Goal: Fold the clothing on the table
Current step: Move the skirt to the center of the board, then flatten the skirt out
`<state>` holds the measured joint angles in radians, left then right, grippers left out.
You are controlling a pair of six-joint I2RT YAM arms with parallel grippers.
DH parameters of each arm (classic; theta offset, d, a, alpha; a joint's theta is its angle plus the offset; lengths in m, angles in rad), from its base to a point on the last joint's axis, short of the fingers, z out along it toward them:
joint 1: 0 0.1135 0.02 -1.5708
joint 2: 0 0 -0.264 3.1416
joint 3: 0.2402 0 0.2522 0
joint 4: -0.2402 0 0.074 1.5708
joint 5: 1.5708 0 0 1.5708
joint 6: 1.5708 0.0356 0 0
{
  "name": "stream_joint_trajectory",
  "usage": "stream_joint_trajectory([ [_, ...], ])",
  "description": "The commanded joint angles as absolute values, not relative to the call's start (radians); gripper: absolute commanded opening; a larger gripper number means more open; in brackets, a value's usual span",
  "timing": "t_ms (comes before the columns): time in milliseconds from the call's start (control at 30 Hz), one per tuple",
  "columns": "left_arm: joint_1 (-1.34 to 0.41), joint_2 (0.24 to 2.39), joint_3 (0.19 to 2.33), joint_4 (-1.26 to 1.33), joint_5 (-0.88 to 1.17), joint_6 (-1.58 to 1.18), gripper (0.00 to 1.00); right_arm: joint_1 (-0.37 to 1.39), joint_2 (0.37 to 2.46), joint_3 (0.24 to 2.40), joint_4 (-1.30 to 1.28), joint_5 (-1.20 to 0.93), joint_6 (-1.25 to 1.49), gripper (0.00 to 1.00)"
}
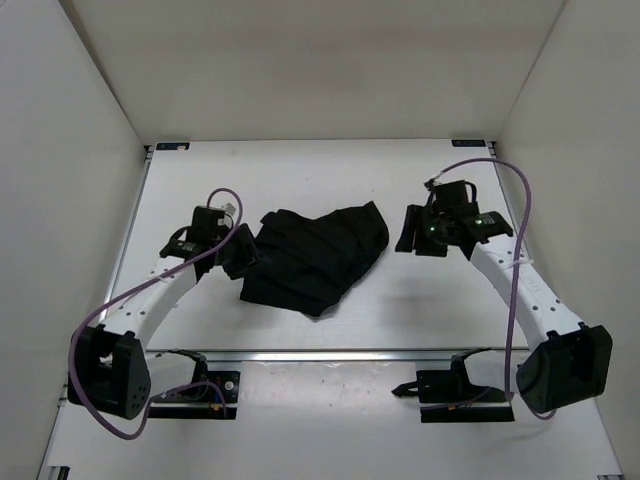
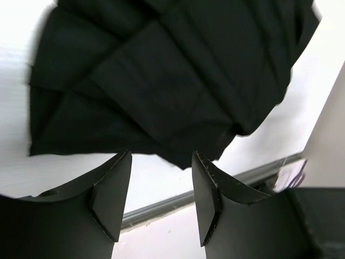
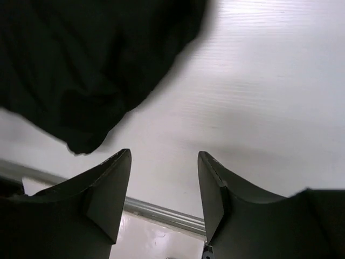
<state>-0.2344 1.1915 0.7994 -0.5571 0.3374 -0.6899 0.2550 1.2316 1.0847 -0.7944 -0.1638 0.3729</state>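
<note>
Now, clothing (image 1: 315, 258): crumpled in a heap mid-tabletop, pleats fanning every way, not yet squared.
Tabletop (image 1: 300, 180): bare white all round the heap, so I have room to spread it.
Left end effector (image 1: 237, 257): fingers spread, nothing pinched, right at the heap's left edge.
Right end effector (image 1: 410, 232): spread too, empty, just off the far-right corner, not touching.
Step, as I judge it: take one edge on each side.
Doing it well: come in low and pinch hem only, not bunched layers. Lift together and pull outward evenly so the pleats lie parallel.
Risk: an uneven pull twists it.
</note>
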Motion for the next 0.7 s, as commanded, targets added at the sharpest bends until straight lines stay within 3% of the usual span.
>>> stream_joint_trajectory([
  [0,-0.346,1.201,0.779,-0.519,0.298,-0.732,0.60,0.417,1.221,1.037,-0.718,-0.169,0.348,0.50],
  [133,-0.526,1.235,0.769,-0.480,0.220,-0.782,0.60,0.551,1.293,0.994,-0.701,-0.124,0.382,0.50],
  [300,-0.612,1.264,0.686,-0.433,0.105,-0.839,0.66,0.647,1.295,0.939,-0.548,-0.111,0.361,0.56],
  [367,-0.591,1.282,0.658,-0.394,0.055,-0.839,0.67,0.698,1.337,0.933,-0.474,-0.083,0.322,0.62],
  [567,-0.476,1.272,0.683,-0.442,0.066,-0.795,0.65,0.819,1.517,1.055,-0.367,0.041,0.223,0.63],
  [600,-0.436,1.229,0.675,-0.451,0.078,-0.805,0.65,0.845,1.558,1.093,-0.362,0.054,0.209,0.79],
  [667,-0.340,1.155,0.658,-0.460,0.124,-0.804,0.65,0.877,1.624,1.153,-0.359,0.078,0.181,0.81],
])
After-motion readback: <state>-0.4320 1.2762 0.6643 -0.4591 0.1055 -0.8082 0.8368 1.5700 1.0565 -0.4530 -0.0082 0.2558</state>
